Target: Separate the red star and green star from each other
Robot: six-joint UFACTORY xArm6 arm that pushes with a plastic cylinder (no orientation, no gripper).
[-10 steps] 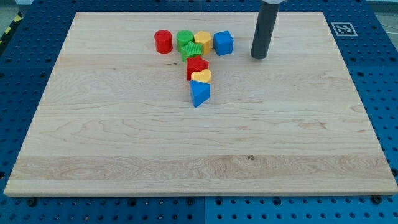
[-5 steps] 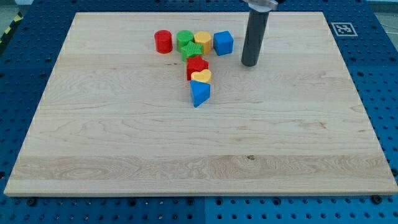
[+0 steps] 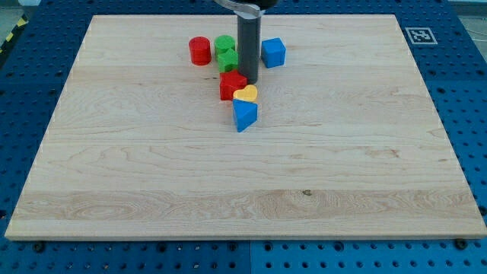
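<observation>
Wooden board (image 3: 152,167) lying on blue perforated table (image 3: 464,91); fiducial tag (image 3: 419,35) at far right corner of board.

Blocks clustered at far centre of board, left to right:
- Red cylinder (image 3: 199,50), farthest left, standing apart from the rest with a small gap to the green pair.
- Green cylinder (image 3: 224,46), far row, just right of red cylinder.
- Green star (image 3: 227,61), touching near side of green cylinder; its right part hidden behind rod, so shape only partly readable.
- Red star (image 3: 232,86), directly near of green star, the two touching or almost so; cannot tell which.
- Yellow heart (image 3: 246,93), against right near edge of red star.
- Blue triangle (image 3: 244,114), touching near side of yellow heart, nearest block of the column.
- Blue cube (image 3: 273,52), far row, right of rod, right beside yellow hexagon, now hidden behind rod.

Rod (image 3: 249,42) descending from top of view, upright, dark. My tip (image 3: 249,79) down on board between green star and blue cube, just right of red star's far corner and just far of yellow heart. Contact with red star likely but not certain.

Obstruction: rod covers the spot between green cylinder and blue cube; anything behind it not visible.

No jaws on this tool: plain rod, nothing held.

No containers on board.
</observation>
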